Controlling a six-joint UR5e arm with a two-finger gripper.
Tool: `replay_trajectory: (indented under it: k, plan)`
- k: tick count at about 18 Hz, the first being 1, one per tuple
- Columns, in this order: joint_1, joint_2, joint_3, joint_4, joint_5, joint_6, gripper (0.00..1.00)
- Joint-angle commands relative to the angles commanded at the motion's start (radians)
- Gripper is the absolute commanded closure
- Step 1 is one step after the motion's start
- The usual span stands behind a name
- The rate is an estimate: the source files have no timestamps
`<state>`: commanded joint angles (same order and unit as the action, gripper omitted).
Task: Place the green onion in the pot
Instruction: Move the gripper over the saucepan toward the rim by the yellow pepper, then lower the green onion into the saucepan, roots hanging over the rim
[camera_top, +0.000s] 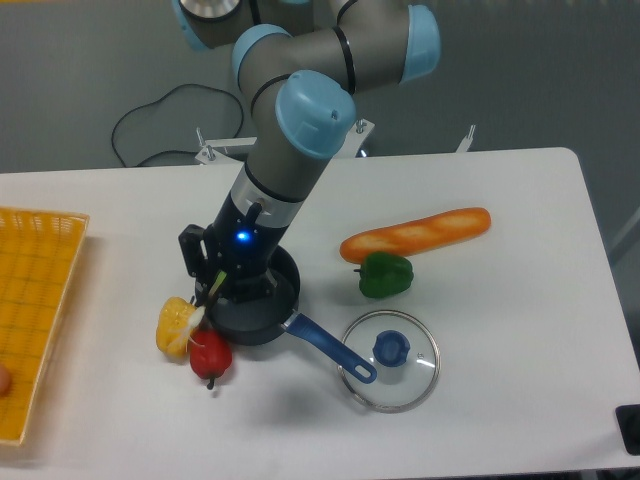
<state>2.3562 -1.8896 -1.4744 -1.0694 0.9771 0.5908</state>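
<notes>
The pot (264, 326), a small dark round saucepan with a blue handle (331, 351), stands left of the table's middle. My gripper (214, 282) hangs over the pot's left rim, shut on the green onion (203, 306). The onion shows: a thin pale stalk slanting down-left out of the fingers. Its white root end dangles outside the pot's left edge, above the yellow pepper (172, 330). The green leaf end shows in front of the gripper.
A red pepper (210, 354) lies against the pot's front left, next to the yellow one. A green bell pepper (385, 275) and a baguette (415, 234) lie to the right. The glass lid (390, 360) rests by the handle's tip. A yellow basket (35, 300) fills the left edge.
</notes>
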Motion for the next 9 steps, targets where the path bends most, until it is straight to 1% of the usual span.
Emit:
replay_trajectory:
  k: [2, 6, 9]
  plan:
    - [-0.02, -0.032, 0.034, 0.022, -0.002, -0.032, 0.97]
    - [-0.022, -0.037, 0.035, 0.051, -0.003, -0.039, 0.97]
    - [-0.022, -0.054, 0.035, 0.066, -0.003, -0.04, 0.96]
